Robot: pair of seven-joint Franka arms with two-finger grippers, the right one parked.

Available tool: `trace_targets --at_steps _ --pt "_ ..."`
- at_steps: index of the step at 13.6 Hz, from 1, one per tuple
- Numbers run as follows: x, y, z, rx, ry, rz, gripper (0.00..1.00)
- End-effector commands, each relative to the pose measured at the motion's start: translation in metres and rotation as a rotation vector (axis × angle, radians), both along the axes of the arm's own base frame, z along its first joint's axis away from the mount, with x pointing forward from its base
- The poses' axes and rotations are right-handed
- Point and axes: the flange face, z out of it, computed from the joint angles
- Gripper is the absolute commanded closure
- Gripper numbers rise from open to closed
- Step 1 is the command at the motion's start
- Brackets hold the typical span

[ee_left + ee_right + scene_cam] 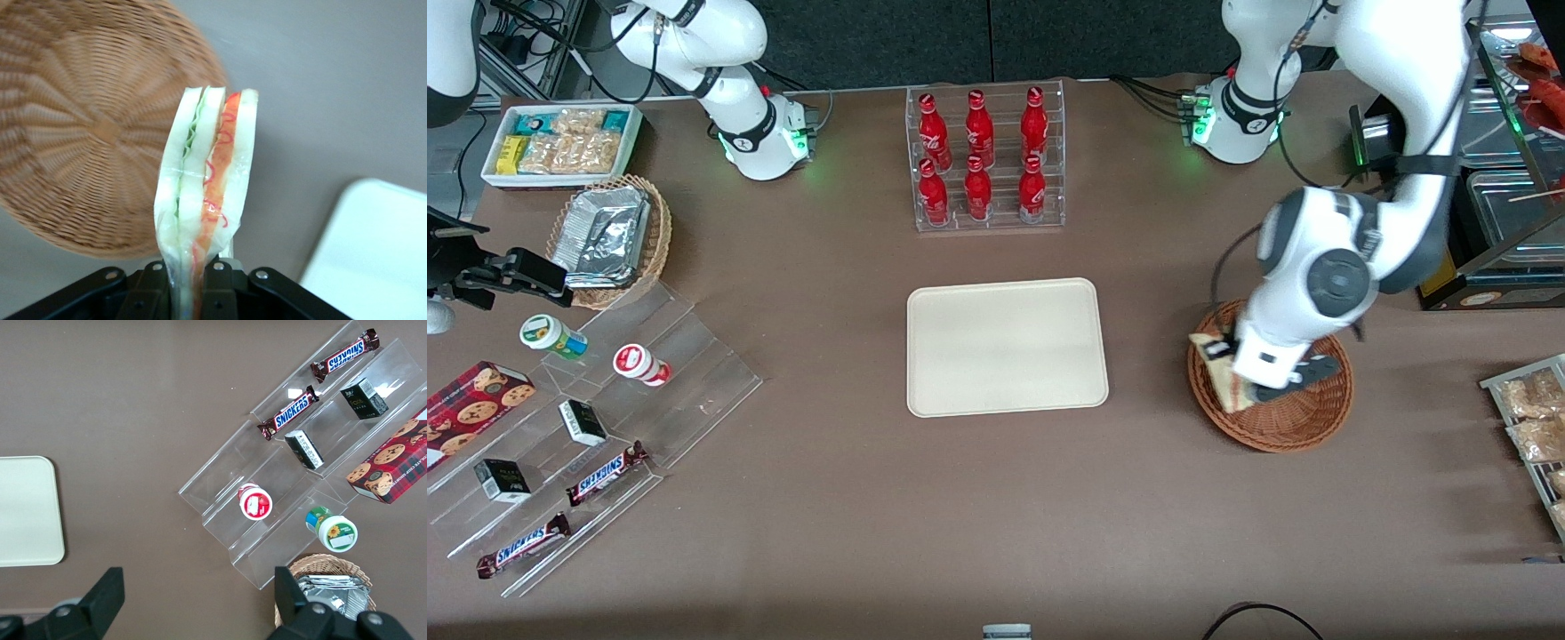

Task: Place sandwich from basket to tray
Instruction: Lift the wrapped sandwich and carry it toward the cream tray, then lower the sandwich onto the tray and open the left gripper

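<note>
My left gripper point(1240, 373) is shut on the sandwich point(207, 180), a clear-wrapped wedge of pale bread with green and red filling. It holds the sandwich point(1221, 372) lifted above the rim of the reddish-brown wicker basket point(1303, 418), on the side nearest the tray. In the left wrist view the basket point(80, 127) lies below and looks empty. The cream tray point(1005, 345) lies flat at the table's middle, apart from the basket; its corner shows in the left wrist view point(380, 247) and in the right wrist view point(27, 510).
A clear rack of red bottles point(983, 158) stands farther from the front camera than the tray. A foil-packet basket point(609, 236), a white snack bin point(560, 142) and a clear stepped stand with snacks point(578, 444) lie toward the parked arm's end. Packets on a rack point(1534, 427) lie at the working arm's end.
</note>
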Motion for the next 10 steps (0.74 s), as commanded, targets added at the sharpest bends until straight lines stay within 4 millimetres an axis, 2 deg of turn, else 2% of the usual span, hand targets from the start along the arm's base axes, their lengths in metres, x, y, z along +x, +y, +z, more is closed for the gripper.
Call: trace_targets --at_steps 1,6,9,10 --pt "-0.012 -0.063 0.002 -0.003 0.003 -0.079 1.0" --pt "-0.02 -0.183 -0.018 -0.091 0.019 -0.131 1.0" --pt "-0.033 -0.243 -0.055 -0.08 0.04 -0.13 1.0" --pt "-0.037 -0.257 -0.063 -0.08 0.042 -0.136 1.0"
